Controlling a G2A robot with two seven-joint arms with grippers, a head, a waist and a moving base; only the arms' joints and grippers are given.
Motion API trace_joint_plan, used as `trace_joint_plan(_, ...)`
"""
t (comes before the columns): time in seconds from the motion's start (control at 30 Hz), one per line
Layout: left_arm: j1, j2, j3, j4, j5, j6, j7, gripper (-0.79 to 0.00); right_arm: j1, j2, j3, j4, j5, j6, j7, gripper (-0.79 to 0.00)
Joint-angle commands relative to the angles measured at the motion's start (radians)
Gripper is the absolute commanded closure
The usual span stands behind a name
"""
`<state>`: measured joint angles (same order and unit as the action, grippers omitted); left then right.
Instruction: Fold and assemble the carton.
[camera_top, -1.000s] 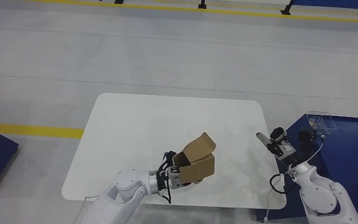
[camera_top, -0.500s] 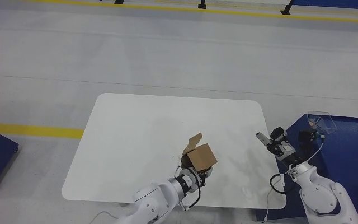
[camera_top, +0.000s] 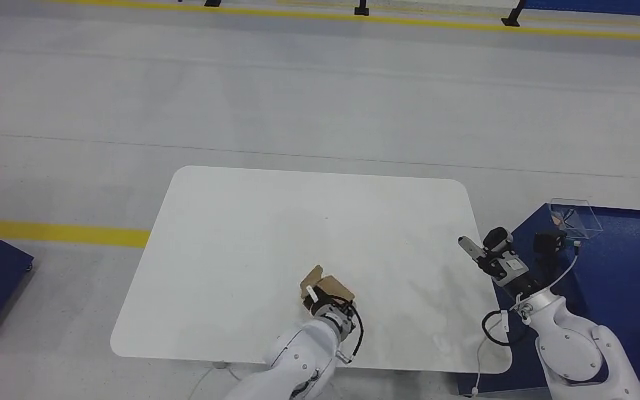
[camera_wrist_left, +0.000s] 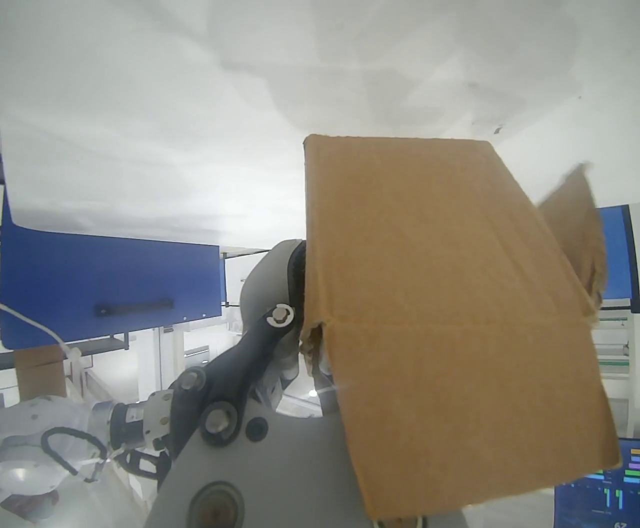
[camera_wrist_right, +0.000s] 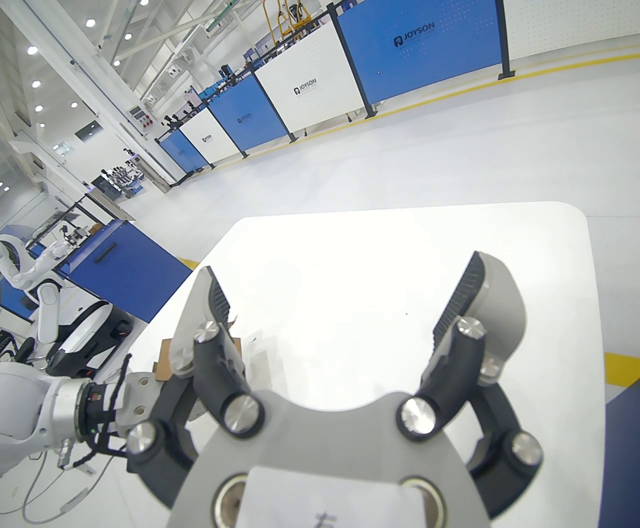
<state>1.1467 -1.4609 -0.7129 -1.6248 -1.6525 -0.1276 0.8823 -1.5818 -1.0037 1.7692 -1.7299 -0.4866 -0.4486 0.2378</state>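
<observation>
Left gripper (camera_top: 333, 303) clamped on the carton (camera_wrist_left: 450, 300) at the near edge of the table (camera_top: 300, 210); carton tilted, one flap sticking out, inside hidden. Right gripper (camera_wrist_right: 342, 265) spread wide over the table's right edge, well apart from the carton. Past it a clear bin (camera_top: 577, 217) sits on a blue stand (camera_top: 610, 240); contents too small to tell.

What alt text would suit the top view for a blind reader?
The left gripper holds a small brown carton at the near edge of a white table. The right gripper hangs open by the table's right edge.
</observation>
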Motion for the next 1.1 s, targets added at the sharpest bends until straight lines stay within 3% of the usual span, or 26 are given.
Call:
trace_joint_plan(0.0,-0.012,-0.012,0.009,0.055,-0.015,-0.018,0.007,0.000,0.000,0.000,0.000,0.000,0.000,0.000,0.000,-0.785)
trace_joint_plan(0.1,-0.033,-0.030,0.024,0.100,-0.025,-0.034,-0.004,-0.012,0.000,0.000,0.000,0.000,0.000,0.000,0.000,-0.785)
trace_joint_plan(0.2,-0.040,-0.042,0.035,0.123,-0.013,-0.043,-0.012,-0.480,0.000,0.000,0.000,0.000,0.000,0.000,0.000,-0.785)
trace_joint_plan(0.23,-0.040,-0.045,0.037,0.129,0.000,-0.052,-0.014,-0.739,0.000,0.000,0.000,0.000,0.000,0.000,0.000,-0.785)
trace_joint_plan(0.27,-0.039,-0.048,0.040,0.131,0.008,-0.054,-0.019,-0.785,0.000,0.000,0.000,0.000,0.000,0.000,0.000,-0.785)
trace_joint_plan(0.37,-0.028,-0.054,0.044,0.123,0.035,-0.053,-0.044,-0.785,0.000,0.000,0.000,0.000,0.000,0.000,0.000,-0.785)
trace_joint_plan(0.53,0.028,-0.049,0.045,0.022,0.106,-0.022,-0.150,-0.785,0.000,0.000,0.000,0.000,0.000,0.000,0.000,-0.785)
trace_joint_plan(0.63,0.093,-0.034,0.024,-0.072,0.164,-0.001,-0.206,-0.785,0.000,0.000,0.000,0.000,0.000,0.000,0.000,-0.785)
trace_joint_plan(0.77,0.185,0.004,-0.028,-0.209,0.338,0.095,-0.278,-0.785,0.000,0.000,0.000,0.000,0.000,0.000,0.000,-0.785)
trace_joint_plan(0.9,0.242,0.053,-0.090,-0.328,0.545,0.297,-0.533,-0.785,0.000,0.000,0.000,0.000,0.000,0.000,0.000,-0.785)
trace_joint_plan(1.07,0.318,0.099,-0.203,-0.308,0.777,0.312,-0.765,-0.785,0.000,0.000,0.000,0.000,0.000,0.000,0.000,-0.785)
